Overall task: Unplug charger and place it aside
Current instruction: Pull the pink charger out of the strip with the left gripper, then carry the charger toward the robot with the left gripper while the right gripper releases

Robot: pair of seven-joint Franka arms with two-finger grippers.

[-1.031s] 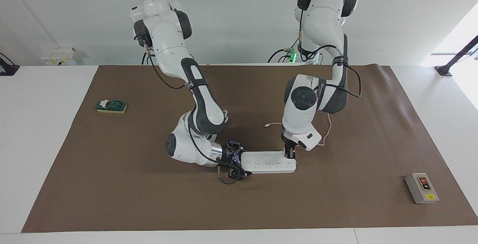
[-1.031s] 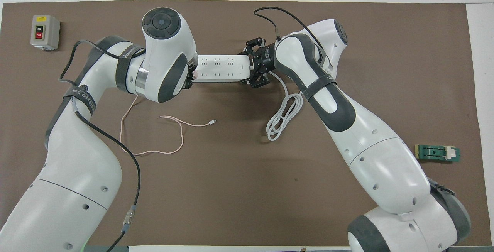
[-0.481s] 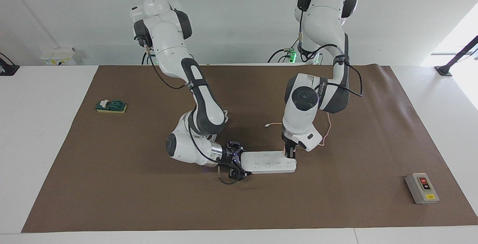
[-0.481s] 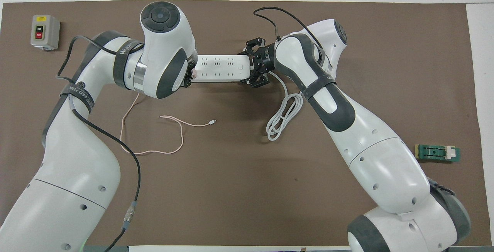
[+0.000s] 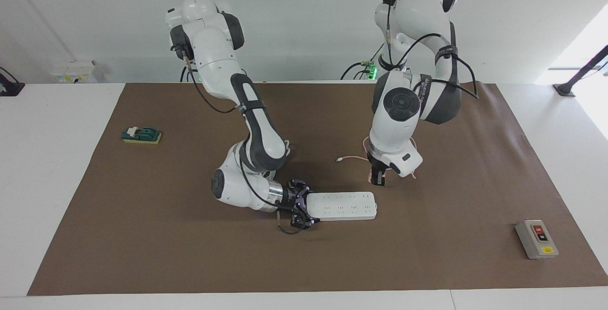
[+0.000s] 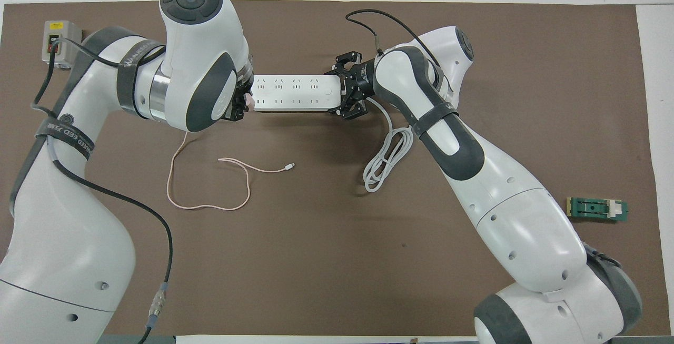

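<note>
The charger (image 5: 371,173), a small pale-pink cube, is gripped in my left gripper (image 5: 377,178), which hangs in the air just above the power strip's end toward the left arm's side. The charger is clear of the sockets. In the overhead view the charger (image 6: 253,102) shows as a pink spot at the left gripper (image 6: 243,106). Its thin pink cable (image 6: 210,204) trails over the mat nearer to the robots. The white power strip (image 5: 342,205) lies flat. My right gripper (image 5: 303,209) clamps the strip's other end (image 6: 337,92).
A coiled thick white cord (image 6: 387,160) lies nearer to the robots than the strip. A grey switch box (image 5: 536,239) sits at the left arm's end of the brown mat (image 5: 190,253). A green block (image 5: 141,135) sits at the right arm's end.
My left gripper has risen off the power strip with the charger in it, pulling it out of the socket. The strip and my right gripper have stayed put.
</note>
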